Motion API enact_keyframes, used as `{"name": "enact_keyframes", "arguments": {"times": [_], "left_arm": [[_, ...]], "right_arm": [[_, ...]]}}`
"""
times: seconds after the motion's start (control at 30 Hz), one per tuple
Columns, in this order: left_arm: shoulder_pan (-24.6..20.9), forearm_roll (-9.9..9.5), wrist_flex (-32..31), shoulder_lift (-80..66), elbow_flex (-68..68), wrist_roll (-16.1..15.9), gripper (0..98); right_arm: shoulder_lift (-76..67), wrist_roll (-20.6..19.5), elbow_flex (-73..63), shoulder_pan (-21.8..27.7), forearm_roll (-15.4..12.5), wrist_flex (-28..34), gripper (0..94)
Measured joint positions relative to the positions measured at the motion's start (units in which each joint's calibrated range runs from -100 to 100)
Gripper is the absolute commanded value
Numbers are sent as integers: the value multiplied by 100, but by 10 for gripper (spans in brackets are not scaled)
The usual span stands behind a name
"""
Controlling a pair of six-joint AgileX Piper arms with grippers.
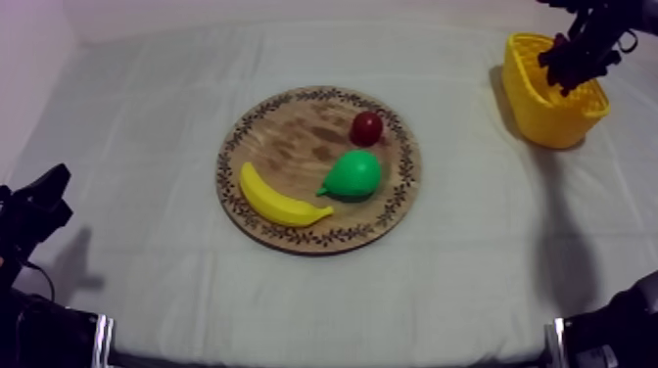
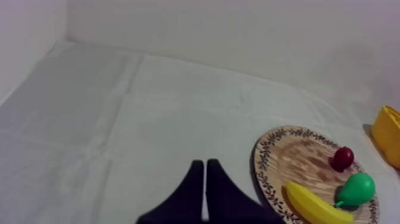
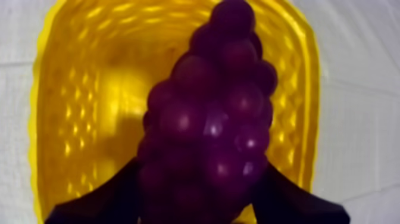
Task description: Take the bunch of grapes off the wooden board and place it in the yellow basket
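Right wrist view: two black fingers (image 3: 95, 201) of the right gripper (image 3: 196, 199) are opening on either side of one bunch of grapes (image 3: 214, 119), a cluster of glossy, dark purple, rounded berries tapering away from the fingers. The bunch hangs over the open mouth of one yellow basket (image 3: 83, 95), whose plastic walls carry a woven lattice relief.

Top view: the right gripper (image 1: 578, 54) is at the basket's (image 1: 548, 117) rim, and the basket stands near the far right corner of the tabletop. One round wooden board (image 1: 294, 147) with a dark patterned rim lies at the middle of the tabletop. It carries three toy fruits: one curved yellow banana (image 1: 279, 201) at its near left rim, one smooth green pear (image 1: 354, 174) right of centre, and one small red fruit (image 1: 367, 127) beyond the pear.

The left gripper (image 1: 39, 201) sits low at the tabletop's left edge. Left wrist view: its fingers (image 2: 193, 190) lie together as a narrow wedge, holding nothing, above the creased grey-white cloth (image 2: 119, 107).
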Motion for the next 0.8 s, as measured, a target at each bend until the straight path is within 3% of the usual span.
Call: {"name": "enact_keyframes", "arguments": {"times": [0.23,0.33,0.8], "left_arm": [[0,0,0,0,0,0,1],[0,0,0,0,0,0,1],[0,0,0,0,0,0,1]], "right_arm": [[103,218,-13,-23,-111,-198,656],[111,232,-13,-39,-120,-262,701],[-654,295,398,46,-127,-753,610]]}}
